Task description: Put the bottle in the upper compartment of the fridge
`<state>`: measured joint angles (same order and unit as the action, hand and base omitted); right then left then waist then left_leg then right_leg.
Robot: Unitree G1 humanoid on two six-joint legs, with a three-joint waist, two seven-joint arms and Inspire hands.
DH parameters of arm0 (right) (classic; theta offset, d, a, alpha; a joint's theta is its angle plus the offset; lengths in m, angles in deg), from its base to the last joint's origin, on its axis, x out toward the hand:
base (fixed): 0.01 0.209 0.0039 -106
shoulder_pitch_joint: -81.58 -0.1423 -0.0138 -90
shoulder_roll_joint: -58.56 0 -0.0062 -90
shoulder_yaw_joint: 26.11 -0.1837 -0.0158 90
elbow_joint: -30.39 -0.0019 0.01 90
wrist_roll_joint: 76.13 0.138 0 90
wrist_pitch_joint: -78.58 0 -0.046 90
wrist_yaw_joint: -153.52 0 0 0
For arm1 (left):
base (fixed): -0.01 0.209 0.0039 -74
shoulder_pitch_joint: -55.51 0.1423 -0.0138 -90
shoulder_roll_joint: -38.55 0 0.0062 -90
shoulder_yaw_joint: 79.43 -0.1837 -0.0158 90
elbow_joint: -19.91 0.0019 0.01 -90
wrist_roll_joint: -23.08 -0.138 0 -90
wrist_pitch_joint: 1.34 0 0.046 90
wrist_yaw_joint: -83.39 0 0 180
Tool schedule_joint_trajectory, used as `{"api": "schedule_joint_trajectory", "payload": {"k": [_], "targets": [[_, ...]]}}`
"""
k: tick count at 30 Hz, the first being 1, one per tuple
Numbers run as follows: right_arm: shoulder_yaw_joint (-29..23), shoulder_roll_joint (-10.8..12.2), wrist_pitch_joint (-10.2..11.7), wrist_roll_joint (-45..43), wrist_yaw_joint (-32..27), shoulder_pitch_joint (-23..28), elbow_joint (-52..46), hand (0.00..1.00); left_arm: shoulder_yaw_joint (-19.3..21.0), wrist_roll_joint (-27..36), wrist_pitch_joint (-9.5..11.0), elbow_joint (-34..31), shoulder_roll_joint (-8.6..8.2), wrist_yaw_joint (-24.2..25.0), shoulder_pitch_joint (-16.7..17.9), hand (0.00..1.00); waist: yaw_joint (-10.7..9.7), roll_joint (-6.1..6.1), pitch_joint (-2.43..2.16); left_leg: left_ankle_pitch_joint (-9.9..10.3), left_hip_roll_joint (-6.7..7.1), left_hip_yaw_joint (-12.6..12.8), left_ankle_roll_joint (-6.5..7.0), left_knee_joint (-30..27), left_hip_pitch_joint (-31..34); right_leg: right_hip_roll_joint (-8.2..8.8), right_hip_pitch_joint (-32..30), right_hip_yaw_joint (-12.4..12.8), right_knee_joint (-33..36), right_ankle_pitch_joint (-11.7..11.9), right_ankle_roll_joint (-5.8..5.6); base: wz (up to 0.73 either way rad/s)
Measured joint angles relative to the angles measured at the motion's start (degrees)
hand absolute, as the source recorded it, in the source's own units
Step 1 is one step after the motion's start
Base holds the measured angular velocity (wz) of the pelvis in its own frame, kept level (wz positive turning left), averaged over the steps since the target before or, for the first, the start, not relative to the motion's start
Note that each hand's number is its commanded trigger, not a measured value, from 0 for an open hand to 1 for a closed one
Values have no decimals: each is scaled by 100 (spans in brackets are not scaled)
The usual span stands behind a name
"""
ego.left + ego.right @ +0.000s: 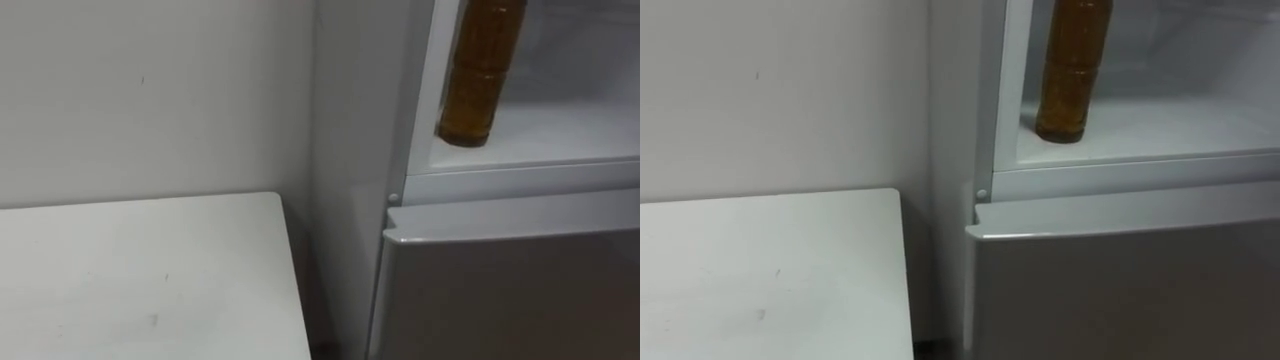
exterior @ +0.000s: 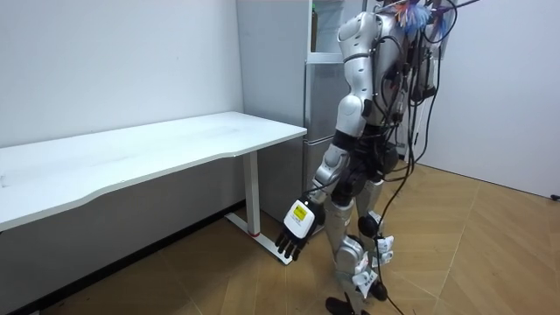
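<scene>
Glossy, ribbed plastic bottle [image 1: 1070, 75]; smooth white plastic fridge lining [image 1: 1180, 125]; satin grey lower door [image 1: 1120, 290]; matt white bench [image 1: 140, 270]; wood-grain floor [image 2: 472, 254].

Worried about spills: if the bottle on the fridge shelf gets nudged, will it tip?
Probably tippy: the bottle is tall and narrow, standing near the shelf edge. It looks full of amber liquid, so likely heavy for its size. Its ribbed wall may aid grip.

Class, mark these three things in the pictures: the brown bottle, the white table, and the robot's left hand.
bottle [image 1: 1070, 75]: right eye view, on its amber body.
table [image 1: 760, 270]: right eye view, on its bare top.
left hand [image 2: 293, 236]: room view, on its back, above the fingers.
</scene>
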<state>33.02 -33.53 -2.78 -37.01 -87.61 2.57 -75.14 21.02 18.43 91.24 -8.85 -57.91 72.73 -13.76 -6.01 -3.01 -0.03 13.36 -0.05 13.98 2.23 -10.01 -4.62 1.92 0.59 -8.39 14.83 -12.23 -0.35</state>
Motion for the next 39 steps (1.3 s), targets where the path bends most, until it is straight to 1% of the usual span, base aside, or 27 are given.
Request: {"api": "schedule_joint_trajectory", "payload": {"k": [3, 5, 8, 11, 13, 17, 21, 26, 29, 34, 36, 39], "targets": [[147, 1, 0, -285, -3, 168, -115, 0, -67, -1, 0, 91, -1, 3, -13, 0, 31, 0, 0, 1, 5, 7, -1, -22, 11, 0, -8, 6, 2, 0, 0, -4], [381, 13, 1, -642, 1, 191, -170, 0, -122, -8, 0, 141, -7, 11, -33, 0, 80, 16, 7, 1, 8, -1, -1, -30, 6, -2, -18, 35, 6, 0, 1, -9], [600, 67, 1, -1071, 130, 197, -176, 0, -154, -70, 26, 295, -6, 21, -188, 0, 145, 37, 12, 1, 10, -6, -1, -30, -1, -1, -5, 35, 9, 2, 1, -1], [794, 68, 1, -1080, 395, 197, -236, 0, -177, -67, 30, 344, -6, 32, -226, 0, 177, 47, 16, 1, 12, -32, -1, -31, -17, -3, 20, 26, 6, 4, 3, 5], [960, 67, 1, -1091, 517, 197, -306, 0, -198, -58, 28, 353, -5, 31, -220, 0, 194, 62, 26, 2, 3, -37, -1, -38, -18, -6, 36, 20, -5, 9, 5, 4], [1291, 68, 1, -1502, 837, 197, -387, 0, -301, -59, 28, 347, -5, 29, -223, 0, 308, 95, 41, 2, -7, -38, -1, -43, -3, -8, 40, -5, -18, 10, 7, 3], [1526, 68, 0, -1502, 1071, 191, -504, 0, -364, -62, 28, 345, 0, 16, -227, 0, 420, 94, 40, 2, -12, -49, -1, -37, 13, -3, 49, -35, -46, 10, 6, 7], [1682, 67, 0, -1504, 1206, 130, -563, 0, -421, -48, 27, 346, 9, -7, -229, 0, 477, 78, 36, 1, -27, -52, -2, -46, 46, 7, 50, -125, -78, 12, 7, 11], [1690, 68, 0, -1516, 1205, 130, -592, 0, -502, -45, 27, 347, 18, -10, -225, 0, 473, 69, 38, 1, -31, -40, -2, -77, 81, 10, 46, -119, -90, 12, 6, 6], [1689, 68, 0, -1515, 1250, 130, -592, 0, -514, -44, 30, 346, 18, -4, -226, 0, 468, 68, 29, 1, -43, -40, -2, -77, 86, 10, 48, -115, -106, 12, 6, 0], [1689, 67, 0, -1514, 1261, 129, -591, 0, -514, -46, 30, 345, 17, 0, -226, 0, 478, 79, 23, 1, -46, -45, -2, -77, 92, 8, 49, -115, -106, 12, 6, 0], [1689, 67, 0, -1514, 1281, 129, -591, 0, -514, -47, 30, 350, 17, 0, -224, 0, 482, 117, 0, 2, -53, -54, -4, -71, 95, 1, 61, -114, -99, 12, 7, 0]]}}
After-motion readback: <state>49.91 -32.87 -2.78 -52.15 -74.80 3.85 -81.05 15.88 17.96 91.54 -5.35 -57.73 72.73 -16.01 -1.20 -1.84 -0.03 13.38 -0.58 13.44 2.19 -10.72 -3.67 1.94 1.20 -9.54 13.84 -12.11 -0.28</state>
